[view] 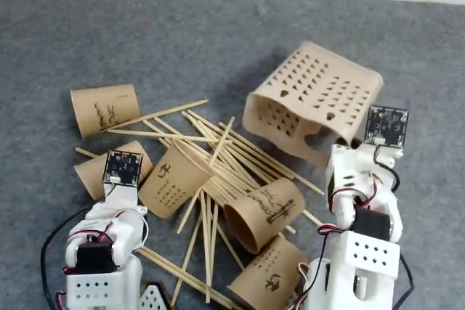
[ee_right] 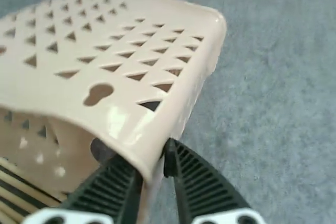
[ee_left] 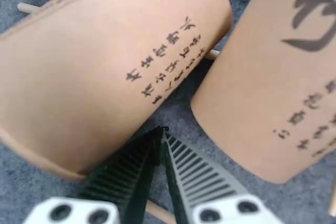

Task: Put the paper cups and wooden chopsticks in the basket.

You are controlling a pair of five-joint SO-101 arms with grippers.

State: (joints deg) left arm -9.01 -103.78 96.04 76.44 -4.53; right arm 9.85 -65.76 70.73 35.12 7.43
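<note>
- Five cups (view: 174, 179) lie on their sides on the table (view: 182, 41), with the chopsticks (view: 218, 152) spread among and under them in a loose pile. We see no cup in the basket.
- The basket (view: 320, 85) lies tipped on its side just beside the pile, its mouth toward the chopsticks. We cannot tell if any stick reaches inside.
- The right gripper (ee_right: 155, 157) pinches the basket's wall at a corner of the rim, one jaw inside and one outside.
- The left gripper (ee_left: 161, 137) is low between two cups, its jaws pressed together and holding nothing.
- We judge that the step in hand concerns the basket itself: to hold it steady, or to stand it up, before anything goes in. The task is at its start.
- The next move for the left gripper, we think, calls for spreading the jaws first and then taking one cup by its rim. A round side would probably slip.
</note>
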